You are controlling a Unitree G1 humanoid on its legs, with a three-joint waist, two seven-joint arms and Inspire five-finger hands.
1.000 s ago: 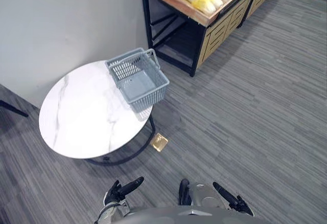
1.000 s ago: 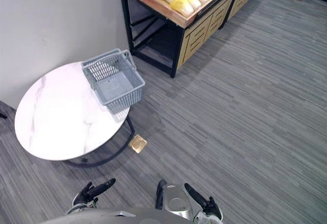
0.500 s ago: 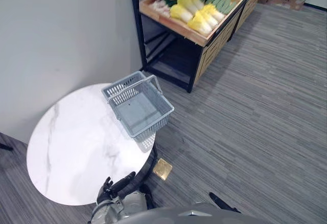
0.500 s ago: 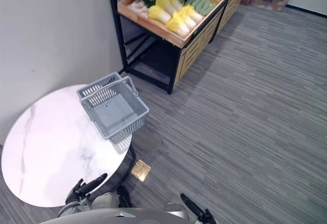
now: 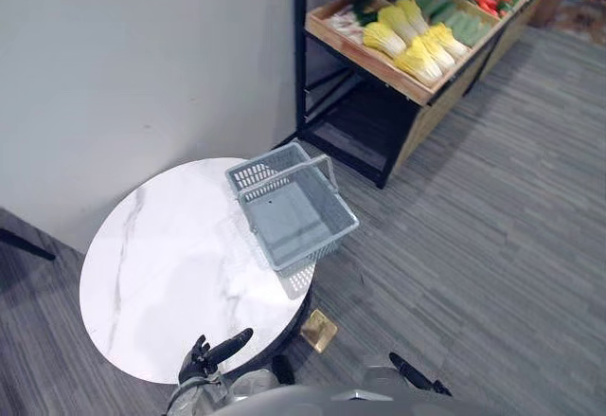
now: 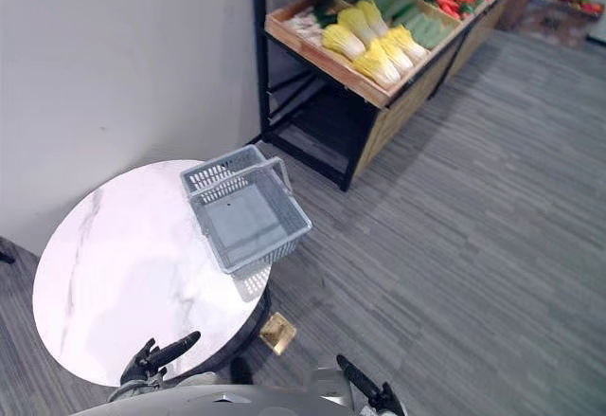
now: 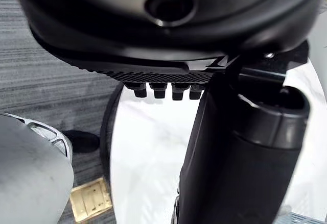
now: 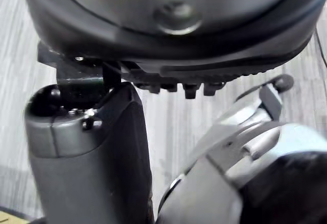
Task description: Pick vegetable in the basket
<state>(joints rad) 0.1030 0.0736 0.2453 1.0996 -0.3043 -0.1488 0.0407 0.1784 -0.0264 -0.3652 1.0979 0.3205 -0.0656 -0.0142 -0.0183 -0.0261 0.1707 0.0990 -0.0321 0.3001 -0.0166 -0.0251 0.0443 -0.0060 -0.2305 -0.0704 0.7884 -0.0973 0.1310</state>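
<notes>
No lettering, number or sign can be read anywhere — not on the grey basket (image 5: 289, 217), the round marble-topped table (image 5: 161, 264), the wooden vegetable rack (image 5: 360, 59) or the small tan plate (image 5: 319, 330) on the floor by the table's edge.

Basket (image 5: 317, 247): grey, open lattice walls.
Bench (image 5: 161, 264): white marble, faint grey veins.
Chinese cabbages (image 5: 421, 42): pale yellow, white stems.
Display shelf (image 5: 362, 62): light wood tray, black frame.
Floor (image 5: 492, 245): grey, fine darker streaks.
Floor plate (image 5: 319, 330): brass-gold.
</notes>
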